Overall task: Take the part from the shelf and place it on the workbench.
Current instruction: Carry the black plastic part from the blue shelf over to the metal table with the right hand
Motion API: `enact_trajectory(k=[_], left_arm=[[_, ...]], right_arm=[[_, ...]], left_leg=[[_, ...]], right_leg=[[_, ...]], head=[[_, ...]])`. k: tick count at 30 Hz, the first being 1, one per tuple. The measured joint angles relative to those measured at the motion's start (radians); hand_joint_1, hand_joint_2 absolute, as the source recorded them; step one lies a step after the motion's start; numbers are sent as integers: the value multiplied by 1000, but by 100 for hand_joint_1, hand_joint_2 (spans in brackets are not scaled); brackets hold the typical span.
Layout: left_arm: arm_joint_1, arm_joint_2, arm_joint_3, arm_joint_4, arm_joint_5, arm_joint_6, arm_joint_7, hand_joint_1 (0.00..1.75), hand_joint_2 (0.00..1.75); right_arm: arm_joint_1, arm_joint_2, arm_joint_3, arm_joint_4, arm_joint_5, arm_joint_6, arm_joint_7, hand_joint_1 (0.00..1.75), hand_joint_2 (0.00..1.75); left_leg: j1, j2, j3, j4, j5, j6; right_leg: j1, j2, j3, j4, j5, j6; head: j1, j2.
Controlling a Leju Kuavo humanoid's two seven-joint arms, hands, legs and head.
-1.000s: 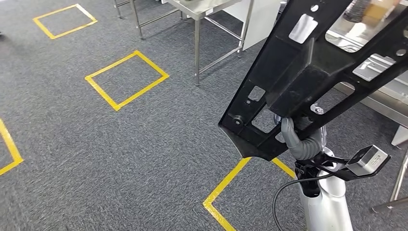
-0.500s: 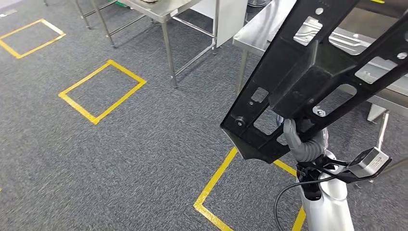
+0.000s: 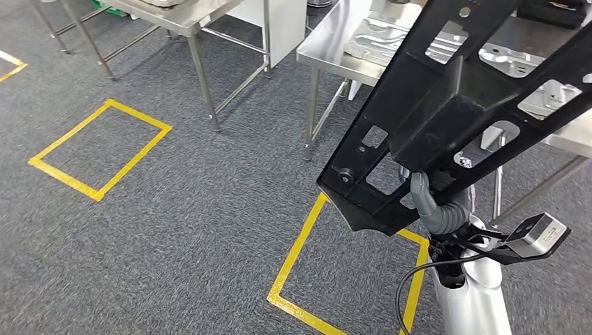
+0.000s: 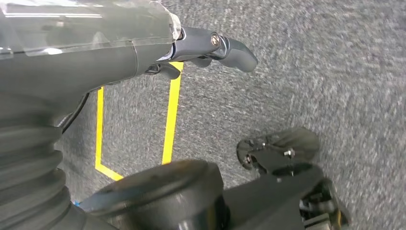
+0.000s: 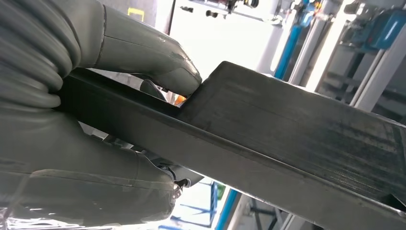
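Steel workbench (image 3: 328,49) has slid leftward in the head view as I turn. My right hand (image 5: 110,120) clamps the black frame part (image 3: 447,105), long axis running lower centre to upper right, toward the bench. My left hand (image 4: 206,48) seems empty, fingers loosely extended

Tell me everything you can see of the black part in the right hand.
The black part is a long, flat, frame-like panel, matte and plastic-looking, with rectangular cut-outs, small round holes and a raised boxy middle. It is held up in the air, tilted, its pointed lower end nearest the robot, over the carpet and the steel workbench. The right hand grips its edge; nothing else touches it.
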Motion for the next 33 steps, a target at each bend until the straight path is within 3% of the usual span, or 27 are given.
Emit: enact_trajectory(k=[2,4,5,7,8,10,12,14,15,16,18,19,20,22,23,25,27,29,30,31,33], left_arm=[[-1,0,0,0,0,0,0,0,175],[-2,0,0,0,2,2,0,0,175],[-2,0,0,0,2,3,0,0,175],[-4,0,0,0,3,4,0,0,175],[-5,0,0,0,3,4,0,0,175],[-6,0,0,0,3,5,-1,0,175],[-5,0,1,0,4,5,-2,0,175],[-7,0,1,0,6,4,-2,0,175],[-7,0,1,0,6,4,-3,0,175],[-8,1,1,0,6,4,-2,0,175],[-5,3,1,0,6,4,-1,0,175],[-3,4,2,0,6,4,-1,0,175],[-3,5,2,0,5,4,-1,0,175],[-3,5,2,0,5,4,-1,0,175],[-4,5,2,0,5,4,-1,0,175],[-5,4,2,0,5,4,-1,0,175],[-3,4,2,0,5,4,-2,0,175],[0,4,2,0,5,4,-1,0,175],[0,4,2,0,5,4,-1,0,175],[0,4,2,0,5,4,-1,0,175],[-1,3,2,0,5,4,-1,0,175]], right_arm=[[-5,0,0,1,0,0,2,175,175],[-12,0,0,2,0,0,2,175,175],[-14,0,0,2,0,0,2,175,175],[-15,0,1,3,0,-1,3,175,175],[-15,0,1,3,0,-2,2,175,175],[-18,0,2,3,0,-2,2,175,175],[-19,-1,3,5,0,-2,2,175,175],[-19,-2,3,7,0,-2,2,175,175],[-18,-2,3,8,0,-2,3,175,175],[-18,-2,3,9,0,-2,3,175,175],[-19,-2,4,9,0,-2,3,175,175],[-19,-2,4,10,0,-2,3,175,175],[-19,-2,4,10,0,-2,3,175,175],[-18,-1,4,11,1,-2,3,175,175],[-17,-1,4,11,1,-2,3,175,175],[-19,0,4,11,1,-2,3,175,175],[-21,1,5,11,1,-2,3,175,175],[-19,3,5,13,1,-2,3,175,175],[-18,3,5,15,1,-2,3,175,175],[-18,3,5,15,1,-2,3,175,175],[-19,3,5,16,1,-2,3,175,175]], left_leg=[[-1,19,3,5,-7,-6],[-5,34,6,10,-15,-16],[-8,41,8,12,-18,-22],[-9,55,12,11,-22,-33],[-7,49,13,15,-28,-39],[-1,10,-9,71,-66,-49],[2,-29,-72,205,-130,-53],[1,-37,-125,307,-156,-54],[1,-38,-127,305,-140,-52],[1,-42,-110,261,-105,-48],[2,-82,-50,118,-30,-37],[2,-101,-27,62,-10,-32],[2,-116,-16,32,-3,-29],[0,-107,-12,21,-5,-21],[1,-96,-11,17,-2,-15],[5,-73,-6,6,4,-2],[4,-47,-5,3,5,4],[2,-21,-6,4,4,6],[2,-9,-6,4,2,5],[2,3,-5,5,1,3],[0,23,0,7,-4,-3]], right_leg=[[-2,-26,69,-132,63,0],[4,-54,123,-238,96,-10],[8,-59,131,-257,96,-17],[11,-39,129,-257,96,-31],[9,-30,130,-260,97,-36],[4,-12,133,-265,101,-48],[4,6,133,-265,101,-54],[6,29,134,-265,101,-56],[7,41,135,-265,101,-56],[7,55,137,-264,100,-56],[7,80,138,-262,100,-51],[6,91,136,-260,100,-47],[5,102,131,-260,102,-40],[2,123,124,-262,108,-25],[1,121,122,-261,108,-18],[5,75,102,-218,80,-8],[5,18,41,-93,15,1],[1,4,-14,19,-24,9],[-1,1,-16,25,-15,11],[-2,-4,5,-14,10,12],[0,-34,85,-161,71,7]], head=[[0,0],[0,0],[0,0],[0,0],[0,0],[0,0],[0,0],[0,0],[0,0],[0,0],[0,0],[0,0],[0,0],[0,0],[0,0],[0,0],[0,0],[0,0],[0,0],[0,0],[0,0]])
